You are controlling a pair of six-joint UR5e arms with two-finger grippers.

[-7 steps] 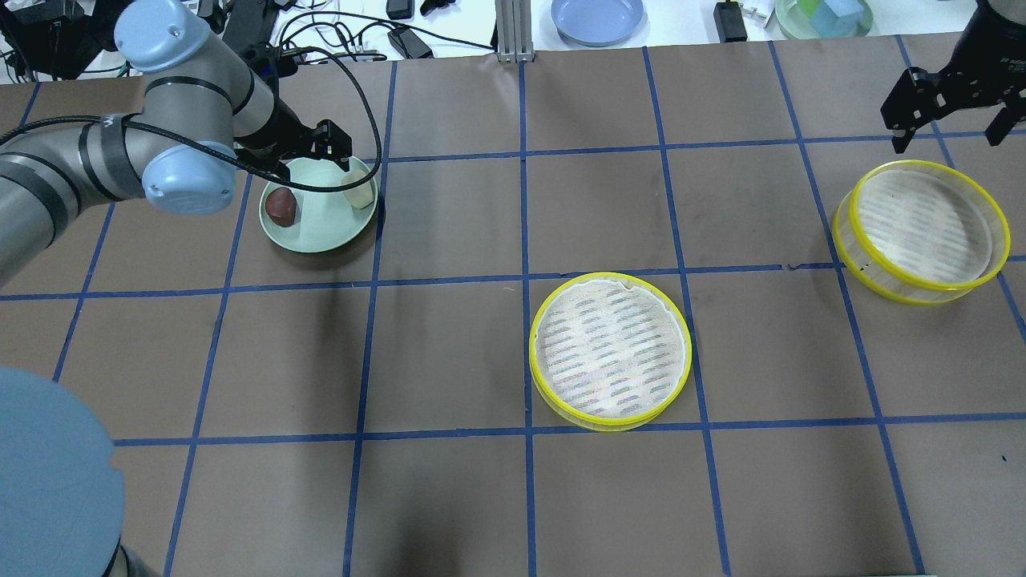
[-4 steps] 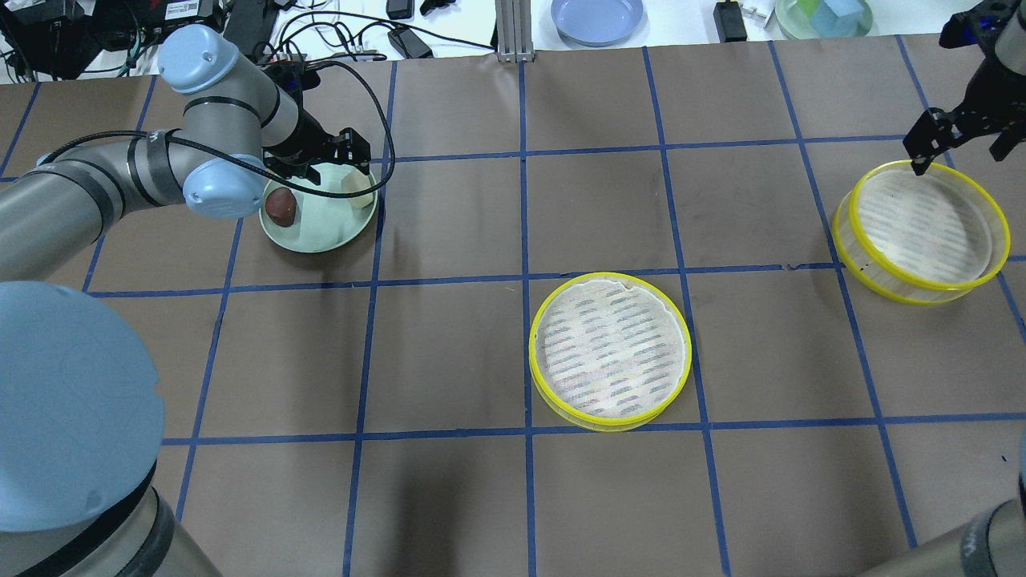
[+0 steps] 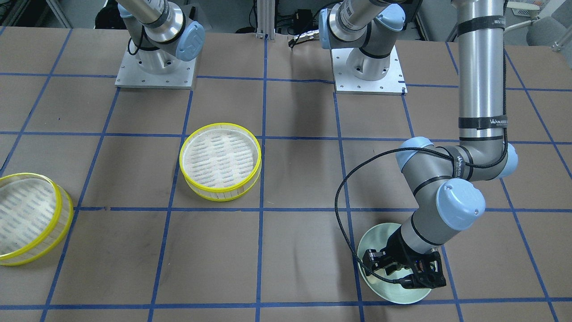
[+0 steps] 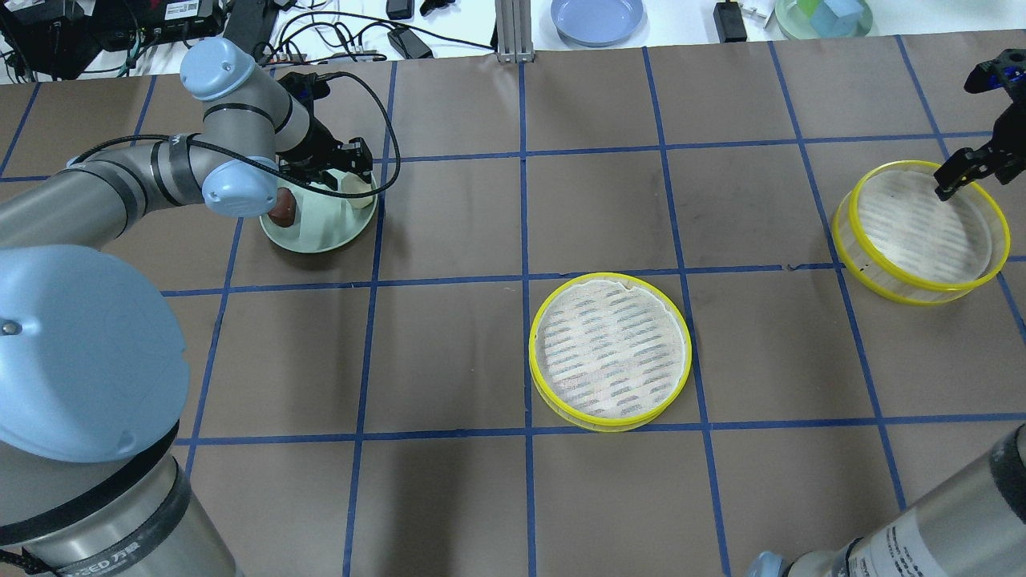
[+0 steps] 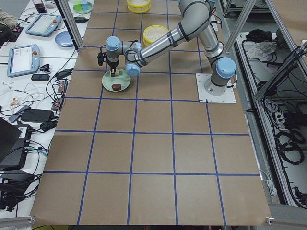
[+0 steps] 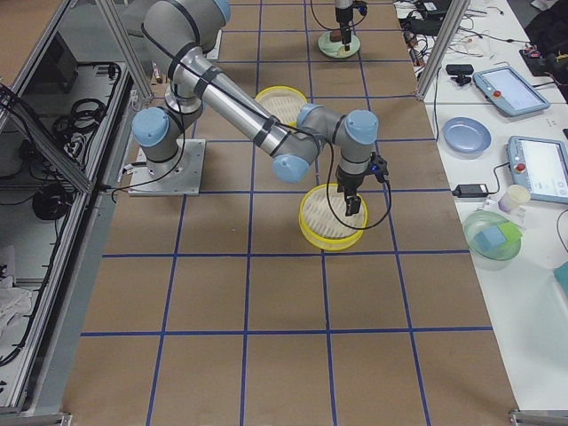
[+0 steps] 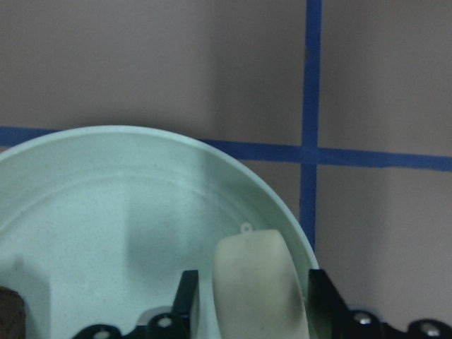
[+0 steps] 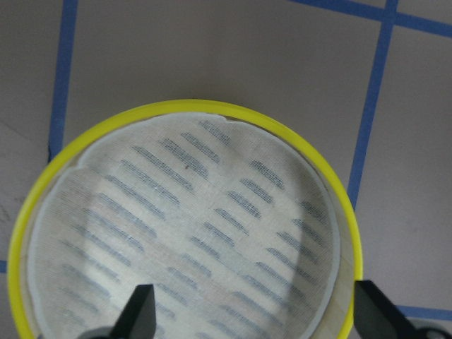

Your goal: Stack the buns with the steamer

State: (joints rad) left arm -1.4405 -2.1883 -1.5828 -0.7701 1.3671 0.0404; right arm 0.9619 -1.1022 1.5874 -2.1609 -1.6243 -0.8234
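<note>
Your left gripper (image 7: pixel 252 300) is standing spread around the cream bun (image 7: pixel 258 275), one finger on each side. The finger on the wrist view's left is leaving a sliver of plate showing; the other is sitting just beside the bun (whether it is touching, you cannot tell), so nothing is being squeezed. That bun is sitting near the rim of the pale green plate (image 4: pixel 319 234). The dark bun (image 4: pixel 282 208) is lying on the same plate, apart from the cream one and half tucked under the wrist in the overhead view. Your right gripper (image 8: pixel 258 314) is hanging wide apart and unladen over the right-hand steamer tier (image 4: pixel 920 231), one finger over the slotted floor, the other outside the yellow rim. The middle steamer tier (image 4: pixel 611 350) is sitting well apart from both grippers.

The surface (image 4: pixel 449 216) is wearing brown paper, crossed into squares by blue tape. Beyond its far edge a white bench is carrying cables and a blue dish (image 4: pixel 597 18), with an aluminium post (image 4: pixel 513 32) standing at the edge.

Your left arm (image 4: pixel 104 188) is reaching out with its elbow folded and its wrist turned down onto the plate. Your right arm (image 6: pixel 240 115) is stretching out from its base, wrist pointing straight down at its tier.
</note>
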